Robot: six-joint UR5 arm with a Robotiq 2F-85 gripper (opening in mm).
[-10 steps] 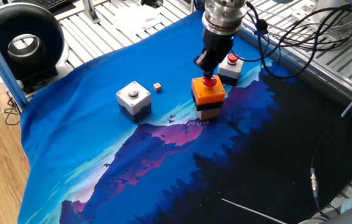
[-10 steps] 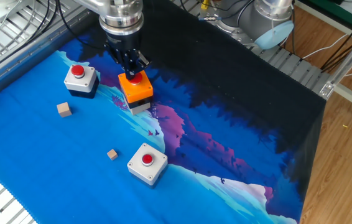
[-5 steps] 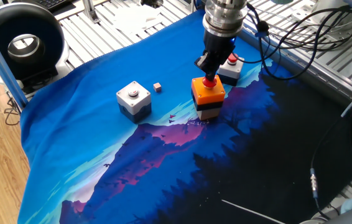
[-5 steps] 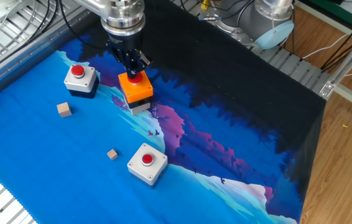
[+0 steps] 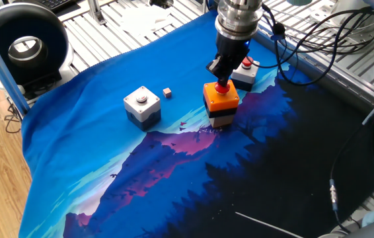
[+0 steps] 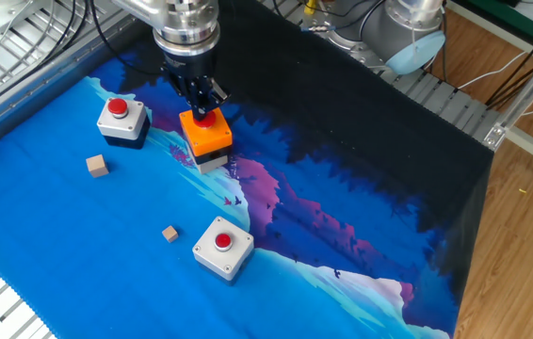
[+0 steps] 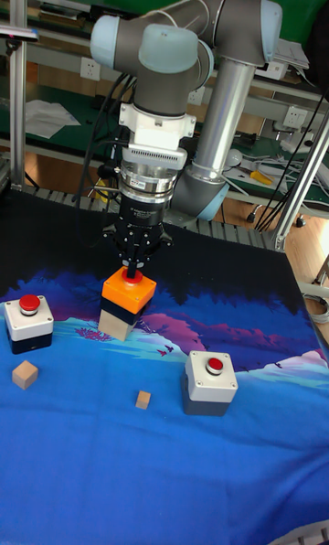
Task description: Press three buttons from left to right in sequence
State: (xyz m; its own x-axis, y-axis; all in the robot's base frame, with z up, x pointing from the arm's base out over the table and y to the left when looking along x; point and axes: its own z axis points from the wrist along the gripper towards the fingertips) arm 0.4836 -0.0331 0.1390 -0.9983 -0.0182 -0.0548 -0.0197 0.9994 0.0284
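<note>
UR5 arm's black two-finger jaws (image 5: 221,78) (image 6: 200,106) (image 7: 133,271) point straight down, tips on the red mushroom button of the tall orange-topped switch box (image 5: 221,104) (image 6: 204,139) (image 7: 126,303), which sits directly under the jaws. Fingertips are bunched at the button cap, closed together. In the one fixed view, the white-grey switch box with the small round button (image 5: 141,106) sits well apart from the jaws to the picture-left; the same box shows a red button in the other fixed view (image 6: 222,248) and in the tall fixed view (image 7: 210,382). The small white switch box with a red button (image 5: 245,72) (image 6: 121,119) (image 7: 27,322) sits near the jaws on the opposite side, just behind them in the one fixed view. Two small tan wooden cubes are apart from all boxes: one (image 5: 167,93) (image 6: 169,234) (image 7: 143,400) between the jaws and the white-grey box, the other (image 6: 97,167) (image 7: 26,374) near the small white box. Everything rests on a blue-and-black mountain-print cloth (image 5: 94,158) (image 6: 78,273) (image 7: 164,481) covering the counter.
</note>
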